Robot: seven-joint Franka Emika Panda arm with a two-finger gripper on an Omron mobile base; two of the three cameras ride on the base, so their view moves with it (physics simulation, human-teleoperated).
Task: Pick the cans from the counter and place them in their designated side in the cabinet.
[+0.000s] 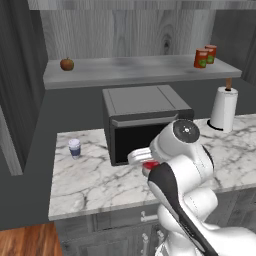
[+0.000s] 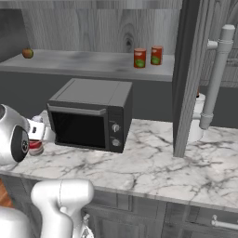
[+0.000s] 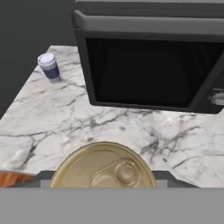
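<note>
- Hovering low over the counter (image 1: 95,182) in front of the microwave (image 2: 90,116), the gripper (image 3: 104,186) sat right above a red can (image 1: 150,166) — its tan pull-tab top (image 3: 105,168) took up the lower middle of the hand view.
- Whether the fingers were spread or already pinching that can, I could not tell; the can's top hid them in the hand view, and the arm's white body covered them from the left base view.
- From the right base view the can (image 2: 35,147) showed as a red sliver at the far left, just beside the wrist and near the microwave's front left corner.
- Two other cans (image 1: 204,56) stood upright and close together at the right end of the cabinet (image 1: 140,70) shelf — orange-red with green patches.
- An apple (image 1: 67,64) rested at the shelf's left end, well apart from them.
- A white cup with blue band (image 1: 74,148) stood on the counter left of the microwave, and a paper towel roll (image 1: 223,108) stood on the counter to its right.
</note>
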